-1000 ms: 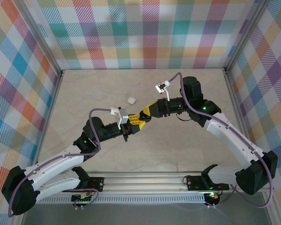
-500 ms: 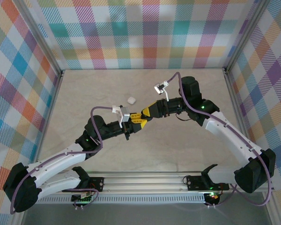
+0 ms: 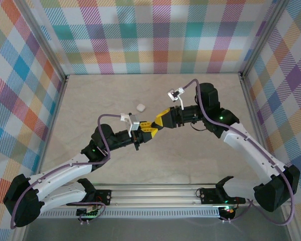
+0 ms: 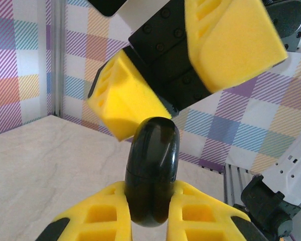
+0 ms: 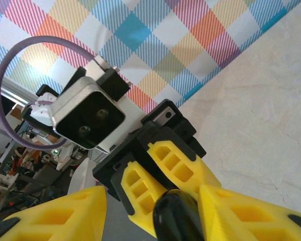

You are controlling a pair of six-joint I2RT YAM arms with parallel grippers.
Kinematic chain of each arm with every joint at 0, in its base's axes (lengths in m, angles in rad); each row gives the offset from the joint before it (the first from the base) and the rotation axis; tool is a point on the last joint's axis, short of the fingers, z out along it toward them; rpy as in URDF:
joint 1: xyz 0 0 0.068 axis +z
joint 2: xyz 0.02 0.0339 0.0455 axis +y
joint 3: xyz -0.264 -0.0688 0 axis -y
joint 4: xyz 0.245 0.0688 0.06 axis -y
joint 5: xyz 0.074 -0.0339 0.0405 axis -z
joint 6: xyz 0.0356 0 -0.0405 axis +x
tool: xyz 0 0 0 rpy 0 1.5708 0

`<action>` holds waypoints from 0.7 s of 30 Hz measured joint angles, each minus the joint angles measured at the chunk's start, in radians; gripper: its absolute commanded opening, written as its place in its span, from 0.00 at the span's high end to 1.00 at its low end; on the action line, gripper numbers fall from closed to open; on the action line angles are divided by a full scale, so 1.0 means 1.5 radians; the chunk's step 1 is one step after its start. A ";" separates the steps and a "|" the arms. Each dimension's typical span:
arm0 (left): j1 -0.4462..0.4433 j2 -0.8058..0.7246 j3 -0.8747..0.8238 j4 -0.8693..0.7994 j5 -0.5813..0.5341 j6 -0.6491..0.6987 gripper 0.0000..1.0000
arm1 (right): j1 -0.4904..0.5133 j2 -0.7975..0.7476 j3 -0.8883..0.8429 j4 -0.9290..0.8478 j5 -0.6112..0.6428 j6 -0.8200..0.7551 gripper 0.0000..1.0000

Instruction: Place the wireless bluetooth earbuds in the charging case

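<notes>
Robot lab test cell. Plaid cloth walls [image 3: 160,40] on aluminium frame posts [image 3: 43,37] box in a marble-look tabletop [image 3: 190,160]. The left arm [image 3: 60,176] and right arm [image 3: 246,145] are bolted to an aluminium rail [image 3: 155,197], with a purple cable [image 5: 37,38] looped loose. Cluttered wiring and gear [image 5: 20,155] sit past the wall edge.

Can't make out the small white rounded lump [image 3: 140,107] on the beige bench [image 3: 205,145] from up top, way too tiny. Can't see the lower end of the glossy black oval case [image 4: 153,160] either, buried between the left gripper's [image 4: 151,201] yellow jaws. Chopped off at the bottom edge in the right wrist view too.
</notes>
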 measured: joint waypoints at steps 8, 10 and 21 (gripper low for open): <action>0.000 -0.006 -0.004 -0.019 -0.028 -0.014 1.00 | 0.001 -0.027 -0.008 -0.005 0.010 -0.020 0.42; 0.000 -0.015 -0.004 -0.029 -0.032 -0.025 1.00 | 0.001 -0.039 -0.021 -0.004 0.024 -0.022 0.41; 0.010 -0.072 -0.004 -0.047 -0.033 -0.124 1.00 | 0.001 -0.100 -0.105 0.048 0.135 -0.037 0.41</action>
